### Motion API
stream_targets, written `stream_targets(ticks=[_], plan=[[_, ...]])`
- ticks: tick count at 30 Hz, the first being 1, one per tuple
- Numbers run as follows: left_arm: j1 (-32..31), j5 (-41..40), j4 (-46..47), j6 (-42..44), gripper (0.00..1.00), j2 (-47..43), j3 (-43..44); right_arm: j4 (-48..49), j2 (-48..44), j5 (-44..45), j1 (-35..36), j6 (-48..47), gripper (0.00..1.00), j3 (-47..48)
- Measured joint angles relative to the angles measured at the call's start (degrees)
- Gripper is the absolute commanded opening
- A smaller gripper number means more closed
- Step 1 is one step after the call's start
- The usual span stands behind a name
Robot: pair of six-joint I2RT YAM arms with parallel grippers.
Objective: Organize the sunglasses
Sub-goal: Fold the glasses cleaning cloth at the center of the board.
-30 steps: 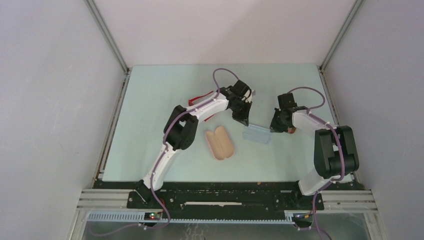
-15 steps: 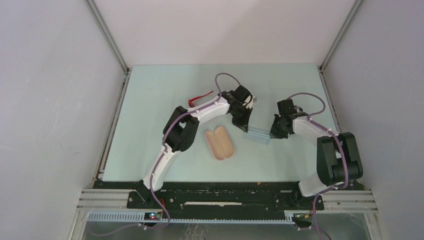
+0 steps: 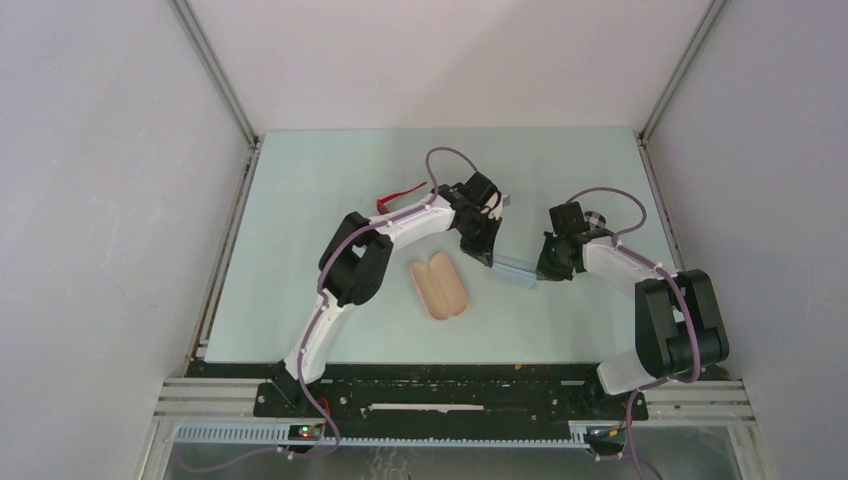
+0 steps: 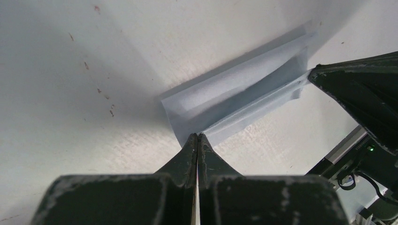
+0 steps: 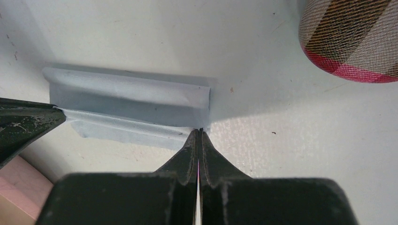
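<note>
Centrally, the left gripper [image 4: 197, 137] and right gripper [image 5: 200, 131] each clamp fully closed on opposite ends of a folded pale blue cloth [image 5: 131, 96]. The red sunglasses [image 3: 398, 196] lie farther back, partly hidden by the left arm [image 3: 345, 265]. An open pink case [image 3: 440, 286] and a plaid case [image 5: 349, 37] sit nearby.

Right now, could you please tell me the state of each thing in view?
Pale blue cloth: folded.
Left hand: shut on one end of it.
Right hand: shut on the other end.
Pink case: lying open.
Red sunglasses: partly hidden behind left arm.
</note>
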Motion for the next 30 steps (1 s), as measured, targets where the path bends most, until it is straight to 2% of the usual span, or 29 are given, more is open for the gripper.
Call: stream_targets(ticks=[3,7,8,11,19,25,30], plan=[[0.0,0.3,0.8,-0.1,0.00,-0.3,-1.8,0.0,0.0,0.1,0.2,0.0,0.00,0.0],[0.0,0.5,1.3,-0.2,0.18,-0.3,-2.8,0.0,0.0,0.1,0.5,0.0,0.00,0.0],[0.0,0.5,1.5,-0.2,0.23,-0.3,-2.8,0.0,0.0,0.1,0.7,0.0,0.03,0.0],[0.0,0.6,1.7,-0.5,0.29,-0.4,-2.8,0.0,0.0,0.1,0.7,0.0,0.08,0.0],[-0.2,-1.5,1.5,-0.1,0.29,-3.9,-5.6,-0.9,-2.4,-1.5,2.0,-0.3,0.10,-0.7],[-0.2,-1.4,1.5,-0.1,0.29,-8.3,-9.9,-2.4,-3.9,-1.6,2.4,-0.5,0.27,-0.8],[-0.2,-1.4,1.6,-0.2,0.29,-8.4,-10.1,-3.1,-3.9,0.6,2.5,-0.3,0.28,-0.9]])
